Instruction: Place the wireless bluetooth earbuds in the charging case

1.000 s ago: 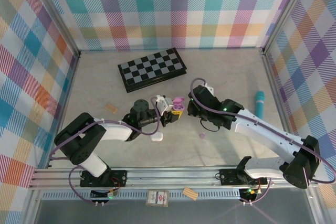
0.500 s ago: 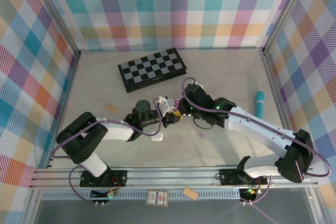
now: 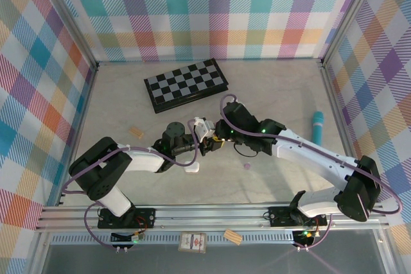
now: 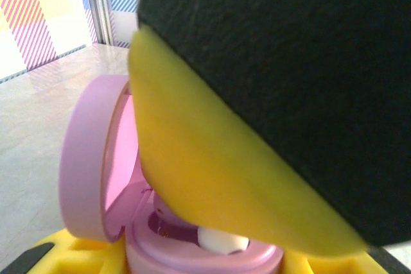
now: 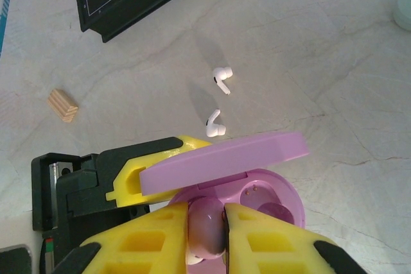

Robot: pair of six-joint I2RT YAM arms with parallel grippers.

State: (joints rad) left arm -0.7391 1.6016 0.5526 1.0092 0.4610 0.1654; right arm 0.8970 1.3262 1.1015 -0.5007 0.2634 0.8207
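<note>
Top view: left hand (image 3: pixel 203 134), right hand (image 3: pixel 218 140) meet mid-frame. Left wrist: left hand clamps open lilac case (image 4: pixel 192 256), lower left. Right wrist: right hand pinches lilac earbud (image 5: pixel 205 221) above it (bottom centre); I expect tilted release ejects it.

The left arm (image 3: pixel 138 158) and the right arm (image 3: pixel 318 163) share one build: glossy white links between bulky black joint housings. A thin purple cable (image 3: pixel 223 101) loops along each. A small green light (image 3: pixel 264 132) glows on the right arm's black forearm, near mid-frame. At the bottom of the right wrist view, the right gripper (image 5: pixel 207 215) has bright yellow fingers (image 5: pixel 148 248), moulded with square pockets and tipped black at the outer corners.
</note>
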